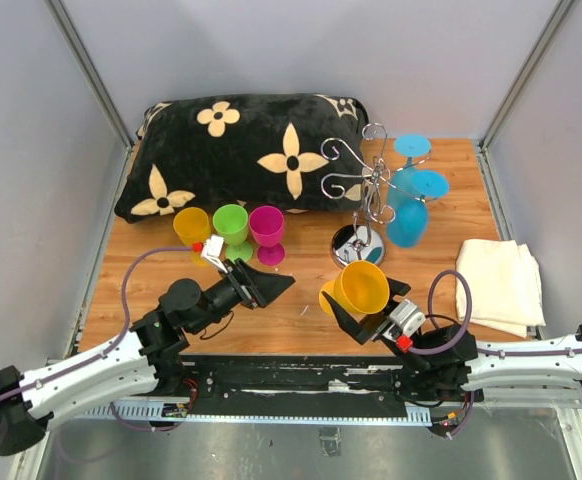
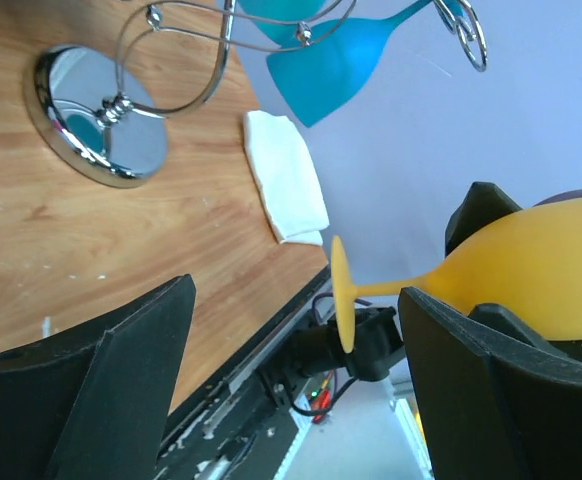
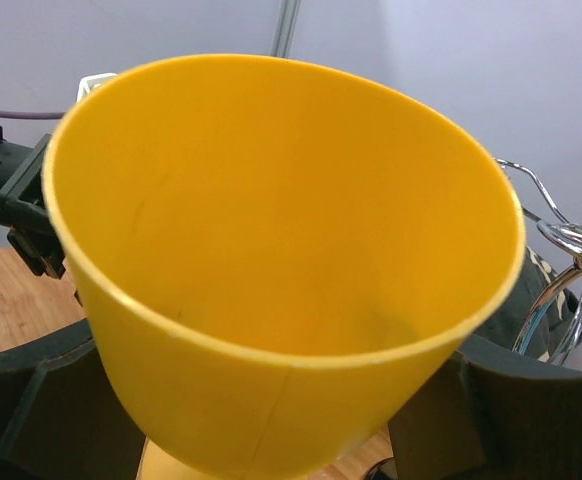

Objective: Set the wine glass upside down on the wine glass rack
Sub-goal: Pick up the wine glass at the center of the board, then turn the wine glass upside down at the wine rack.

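**Yellow glass gripped in front of the rack**

The right pincer is clamped around the bowl of the yellow wine glass, one finger on each side. The glass is tipped over, with its open rim facing up and to the right and its foot pointing left. It seems to be held off the table, though the top view does not settle whether the foot is clear.

The glass sits just in front of the round mirrored base of the wine glass rack. The rack stands upright towards the right rear of the table, beside a black flowered pillow. Two blue wine glasses hang upside down from its right-hand arms.

The left pincer is spread wide with nothing in it and points at the yellow glass from the left.

Yellow, green and magenta glasses stand in a row in front of the pillow. A folded white cloth lies at the right edge.
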Motion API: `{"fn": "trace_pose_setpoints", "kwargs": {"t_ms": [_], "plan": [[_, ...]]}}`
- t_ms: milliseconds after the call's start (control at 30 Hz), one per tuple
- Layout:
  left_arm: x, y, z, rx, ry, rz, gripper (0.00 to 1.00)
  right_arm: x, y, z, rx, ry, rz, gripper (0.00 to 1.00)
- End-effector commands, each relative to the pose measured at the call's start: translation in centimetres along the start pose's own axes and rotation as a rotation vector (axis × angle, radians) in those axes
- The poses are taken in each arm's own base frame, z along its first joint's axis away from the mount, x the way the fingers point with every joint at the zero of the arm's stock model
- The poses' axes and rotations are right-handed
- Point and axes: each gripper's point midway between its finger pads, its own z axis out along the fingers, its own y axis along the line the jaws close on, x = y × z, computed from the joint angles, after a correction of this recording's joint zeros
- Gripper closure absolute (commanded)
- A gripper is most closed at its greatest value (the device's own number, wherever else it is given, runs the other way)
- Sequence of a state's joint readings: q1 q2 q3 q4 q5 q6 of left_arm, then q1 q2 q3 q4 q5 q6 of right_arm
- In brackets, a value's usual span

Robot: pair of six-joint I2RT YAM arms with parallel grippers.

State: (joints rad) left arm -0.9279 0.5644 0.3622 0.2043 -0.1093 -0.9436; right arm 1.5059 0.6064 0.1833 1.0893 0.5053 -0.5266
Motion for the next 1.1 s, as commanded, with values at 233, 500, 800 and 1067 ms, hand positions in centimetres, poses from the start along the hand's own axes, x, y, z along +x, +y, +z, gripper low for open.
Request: {"fn": "trace_pose_setpoints", "kwargs": {"t_ms": [233, 500, 800, 1067], "plan": [[2.4, -3.8, 2.1, 0.172, -0.029, -0.147, 0.14, -0.9, 0.7, 0.7, -0.031, -0.01, -0.027, 0.44], [3.9, -4.6, 2.5, 0.206, 0.012, -0.152, 0.24, -1.5, 1.0, 1.2, -0.034, -0.036, -0.01, 0.44], [6.1, -4.5, 2.9, 0.197, 0.065, -0.175, 0.29, -3.6, 1.1, 1.3, -0.05, -0.117, 0.05, 0.44], [6.9, -5.5, 3.4, 0.234, 0.095, -0.175, 0.5, -3.3, 0.9, 1.2, -0.038, -0.111, 0.053, 0.44]]}}
